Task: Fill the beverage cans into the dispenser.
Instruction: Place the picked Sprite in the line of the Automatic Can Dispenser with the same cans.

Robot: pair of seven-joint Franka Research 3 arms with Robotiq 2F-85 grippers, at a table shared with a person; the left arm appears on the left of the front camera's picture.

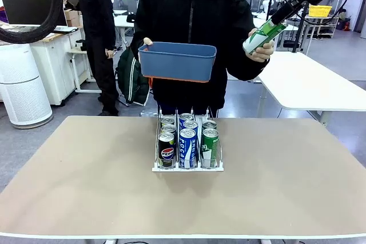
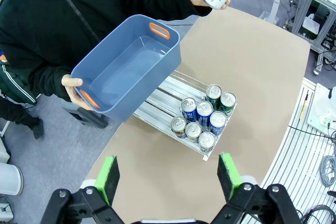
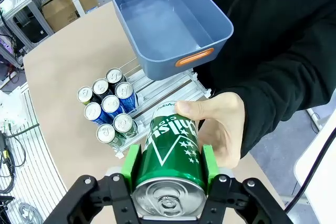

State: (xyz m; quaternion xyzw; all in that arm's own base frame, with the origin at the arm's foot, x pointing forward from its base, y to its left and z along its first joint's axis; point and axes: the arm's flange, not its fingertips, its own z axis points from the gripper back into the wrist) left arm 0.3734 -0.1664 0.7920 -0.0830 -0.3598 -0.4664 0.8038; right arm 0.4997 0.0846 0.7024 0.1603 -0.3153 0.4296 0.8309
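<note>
The dispenser (image 1: 187, 169) stands mid-table with several beverage cans (image 1: 187, 141) in its three lanes: black Pepsi on the left, blue-and-white in the middle, green on the right. High at the right, my right gripper (image 1: 278, 16) is shut on a green can (image 1: 258, 38), and the person's hand (image 1: 264, 52) grasps the same can. In the right wrist view the green can (image 3: 170, 150) sits between the green pads (image 3: 131, 165), with the hand (image 3: 220, 124) wrapped around its far end. My left gripper (image 2: 169, 177) is open and hangs high to the left of the dispenser (image 2: 168, 93).
The person stands at the far edge and holds an empty blue tub (image 1: 177, 61) in the other hand, above the back of the dispenser. A white table (image 1: 309, 81) stands behind at the right. Bare tabletop surrounds the dispenser.
</note>
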